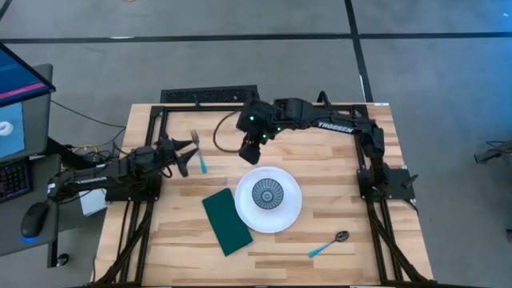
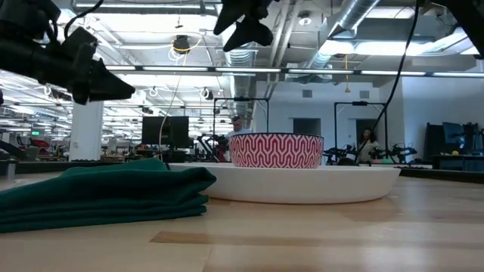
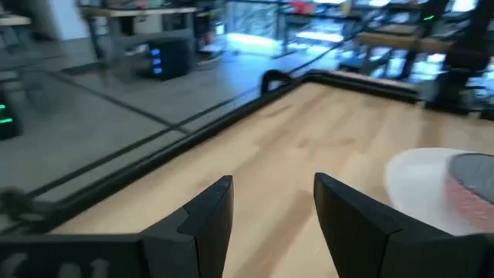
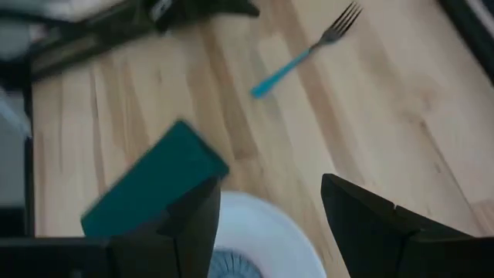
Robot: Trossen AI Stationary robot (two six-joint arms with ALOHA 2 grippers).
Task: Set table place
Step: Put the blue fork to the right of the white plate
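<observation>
tabletop [image 1: 336, 172]: light butcher-block wood, smooth, satin | frame [image 1: 152, 120]: black metal, matt | plate [image 1: 288, 214]: white, smooth, glossy ceramic look | bowl [image 2: 276, 150]: glazed, red-white pattern outside | napkin [image 1: 226, 222]: dark green cloth, matt, folded | fork [image 4: 305, 52]: shiny metal tines, blue plastic-looking handle | spoon [image 1: 330, 244]: same

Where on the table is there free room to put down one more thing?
The wood right of the plate, above the spoon, is bare up to the frame. The near left corner below the napkin is free too. It is crowded at the far side: the fork, the left gripper and the right gripper are close together.
</observation>
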